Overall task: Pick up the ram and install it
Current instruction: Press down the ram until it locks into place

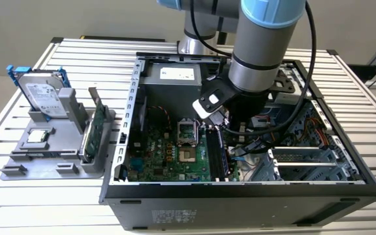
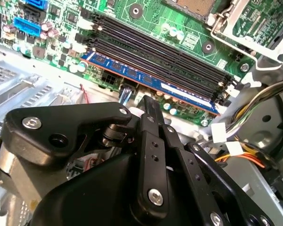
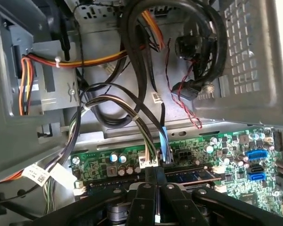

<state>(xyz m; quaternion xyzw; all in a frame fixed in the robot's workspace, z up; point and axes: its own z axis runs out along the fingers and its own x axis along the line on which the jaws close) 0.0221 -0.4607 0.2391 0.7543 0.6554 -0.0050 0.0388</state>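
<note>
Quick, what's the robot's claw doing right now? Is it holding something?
Gripper: fingers pressed together, shut, holding nothing that shows, right above the ram sitting in the motherboard slot.

Gripper (image 2: 148,106) linkage showing matt black plastic or metal, bright steel screws. Ram (image 2: 151,82) showing glossy blue board, white paper label. Motherboard (image 2: 179,28) gleaming glossy green laminate. Case (image 1: 240,188) showing dull grey sheet metal, perforated. Table (image 1: 44,205) showing ribbed, satin aluminium.
</note>
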